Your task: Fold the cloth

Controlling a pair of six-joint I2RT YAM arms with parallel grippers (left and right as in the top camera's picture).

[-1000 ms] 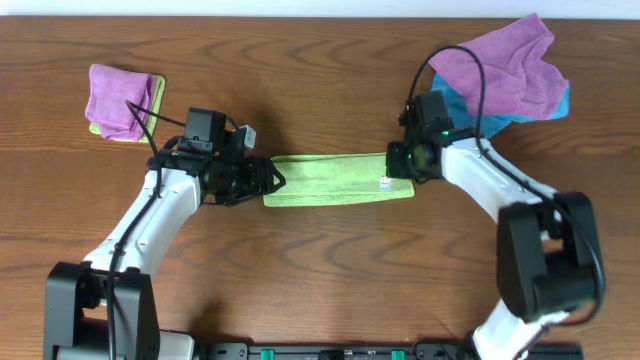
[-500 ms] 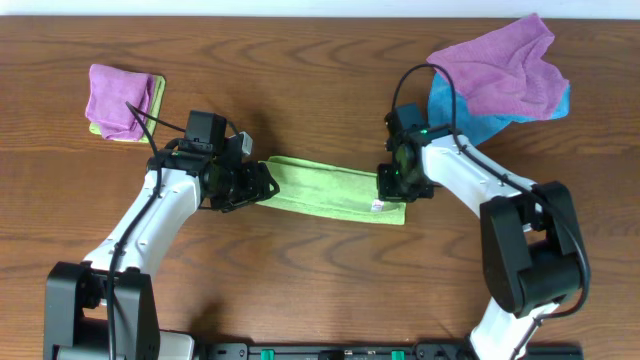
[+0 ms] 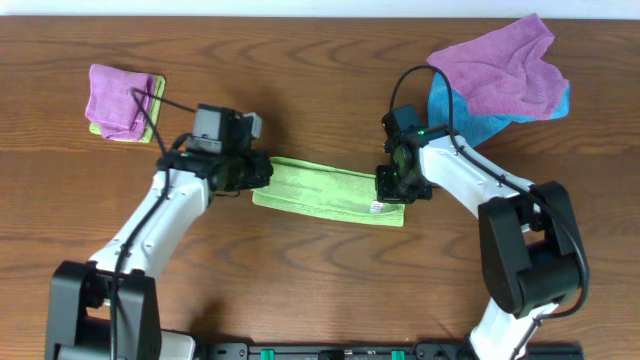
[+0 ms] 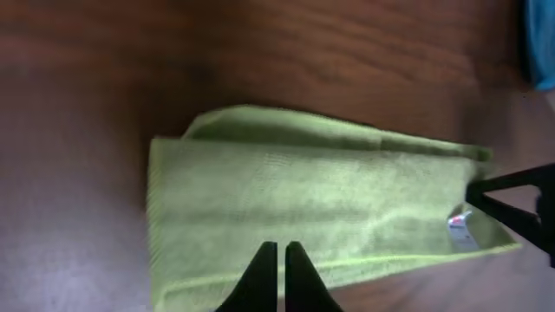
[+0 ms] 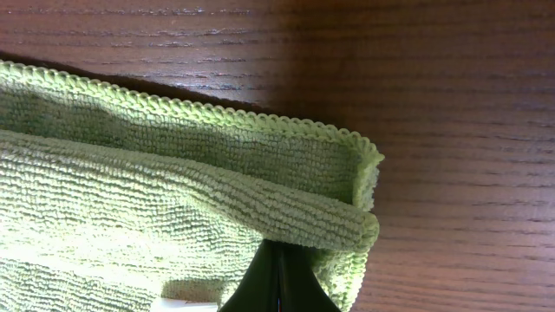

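The cloth is a yellow-green strip, folded lengthwise and lying slanted across the table's middle, with its white tag near the right end. My left gripper is at the strip's left end. In the left wrist view its fingertips stand together over the cloth by its near edge, and no pinch shows. My right gripper is shut on the right end. In the right wrist view a folded edge of the cloth drapes over my right gripper's closed fingers.
A purple cloth lies crumpled over a bright blue one at the back right. Another folded purple cloth sits at the back left on a yellow-green piece. Bare wood surrounds the strip.
My left gripper went from open to shut and shifted slightly back at the cloth's left end. The right gripper pulled its end leftward and toward the front earlier, slanting the strip.
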